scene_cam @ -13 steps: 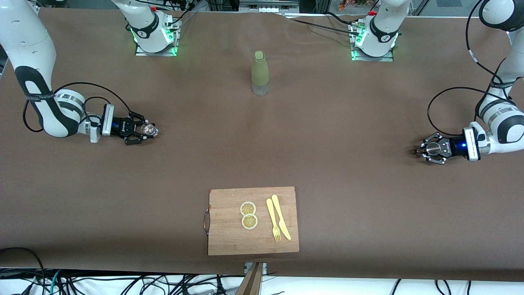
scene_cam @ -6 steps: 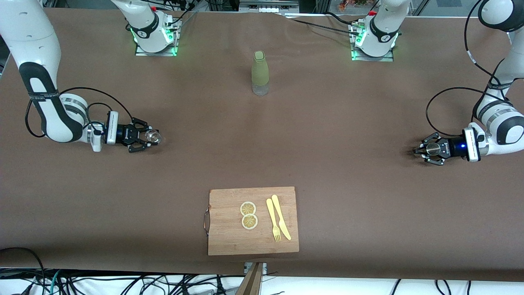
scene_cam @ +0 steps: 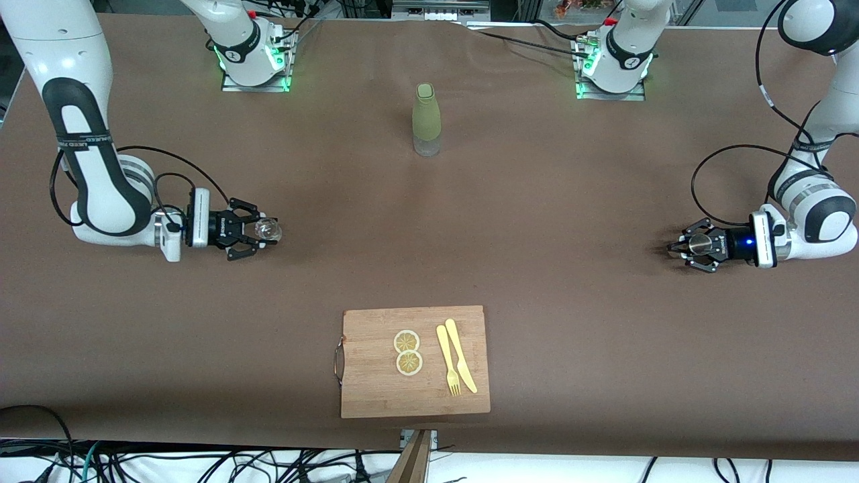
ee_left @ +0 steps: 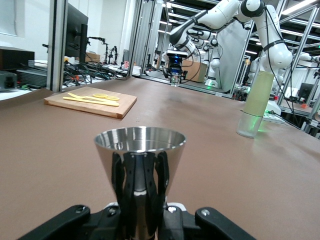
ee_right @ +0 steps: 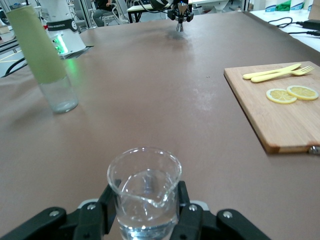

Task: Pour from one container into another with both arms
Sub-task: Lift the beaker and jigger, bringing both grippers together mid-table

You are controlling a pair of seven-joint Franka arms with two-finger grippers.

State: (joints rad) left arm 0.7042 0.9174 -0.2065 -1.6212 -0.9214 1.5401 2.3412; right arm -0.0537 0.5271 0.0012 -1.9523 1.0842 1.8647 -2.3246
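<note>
Right gripper [scene_cam: 258, 235]: clenched on the glass [scene_cam: 270, 231], upright, above the table [scene_cam: 537, 201] at the right arm's end.
Glass contents: clear liquid, partly filled.
Left gripper [scene_cam: 686, 247]: clenched on the jigger [scene_cam: 698, 243], upright, above the table at the left arm's end.
Between the grippers: bottle [scene_cam: 427, 119] and cutting board [scene_cam: 376, 396], well apart from both.

No legible txt anywhere; small print on right arm's black band [scene_cam: 84, 142] too tiny to read.
</note>
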